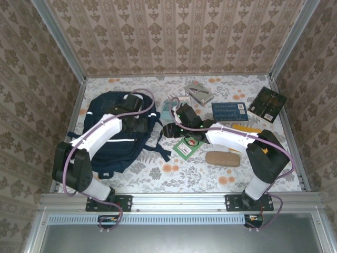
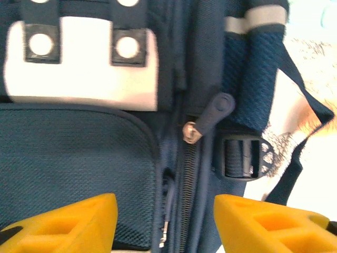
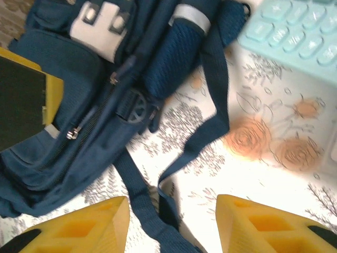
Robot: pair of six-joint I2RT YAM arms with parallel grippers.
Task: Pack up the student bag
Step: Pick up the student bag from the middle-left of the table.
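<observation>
Floral tabletop (image 1: 174, 171) inside papered walls carries the bag (image 1: 103, 110) on its left half, lying flat with its straps trailing toward the middle. The left gripper (image 2: 166, 216) hovers over the bag with its jaws moderately apart and nothing between them. The zip pull (image 2: 213, 113) sits just ahead of it, beside a white patch. The right gripper (image 3: 172, 219) is likewise parted and empty, above a loose strap (image 3: 205, 132) at the bag's edge, with a pale calculator (image 3: 295, 37) nearby.

The step in hand looks like opening the main zip. The left gripper would do well to advance until the pull lies squarely between its pads, then close on the tab itself rather than the fabric and draw along the track. The right gripper could pin the bag's side or the strap so the bag does not slide. Whether the zip is fully shut is hard to judge, as the wrist view is blurred.
</observation>
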